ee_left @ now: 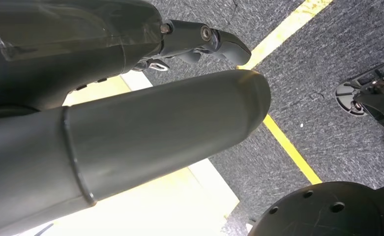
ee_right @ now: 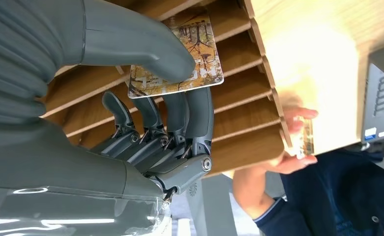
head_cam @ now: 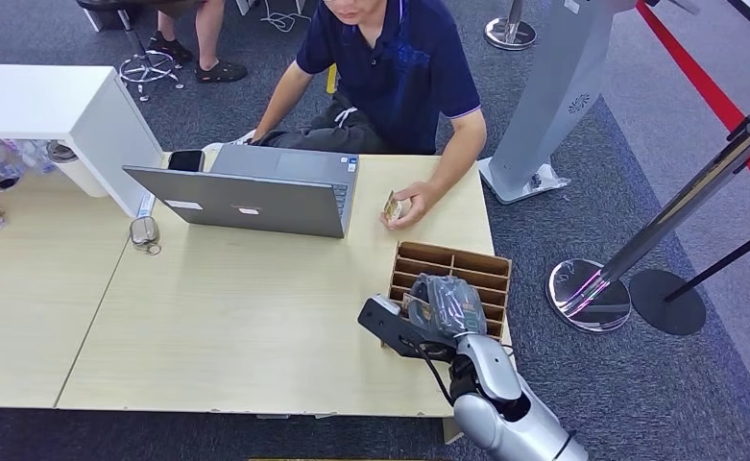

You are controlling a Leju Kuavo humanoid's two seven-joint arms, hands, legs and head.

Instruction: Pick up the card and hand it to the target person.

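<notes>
My right hand [head_cam: 438, 312] is down at the near end of a wooden slotted rack [head_cam: 467, 264] at the table's right edge. In the right wrist view the thumb and fingers [ee_right: 180, 108] pinch a card [ee_right: 194, 54] printed with brown trees, at the rack's slats [ee_right: 244, 98]. The card [head_cam: 415, 307] peeks out beside the hand in the head view. A person in a dark blue shirt [head_cam: 399, 67] sits across the table, holding another card [head_cam: 391, 205] in one hand [ee_right: 298, 162]. My left hand [ee_left: 131, 123] hangs low over the floor, fingers apart, holding nothing.
A grey laptop [head_cam: 255, 197] stands between me and the person. A phone [head_cam: 186, 160], a key fob [head_cam: 144, 232] and a white box [head_cam: 44, 101] sit at the left. A stanchion base [head_cam: 590, 293] and a white pillar [head_cam: 553, 96] stand right of the table.
</notes>
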